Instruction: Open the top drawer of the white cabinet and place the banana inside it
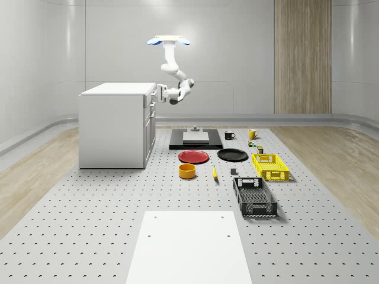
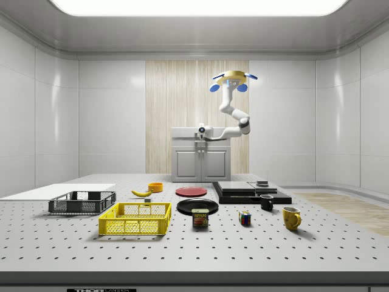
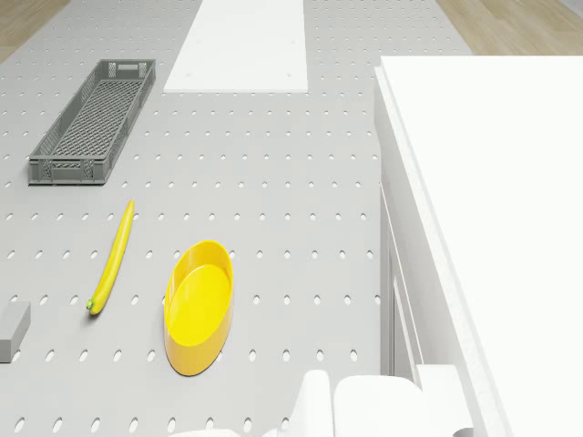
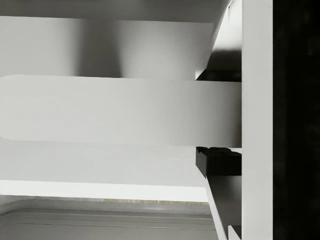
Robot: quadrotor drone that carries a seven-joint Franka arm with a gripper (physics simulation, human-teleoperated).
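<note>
The tool (image 1: 159, 93) sits at the top drawer's handle (image 4: 120, 110), fingers straddling it, grip uncertain; the drone (image 1: 169, 41) hovers beside the cabinet (image 1: 112, 124). The banana (image 1: 214, 173), mid-counter beside the yellow bowl (image 1: 187, 171), looks light, soft, bruisable: take its middle gently

**Colours around my gripper**

My gripper (image 1: 159, 93) is white with dark finger pads, pressed up to the plain white cabinet (image 1: 112, 124). My arm is white with grey joints, and my drone body (image 2: 234, 78) is yellow with blue rotors. Below and away from my gripper, the grey table (image 1: 89, 213) is patterned with rows of dark holes. On it lie a yellow banana (image 3: 113, 258) with a green tip, a yellow-orange bowl (image 3: 198, 304), a red plate (image 1: 193, 157), a black plate (image 1: 232, 155), a yellow crate (image 1: 270, 166) and a dark grey crate (image 1: 254, 197), both of lattice mesh.
</note>
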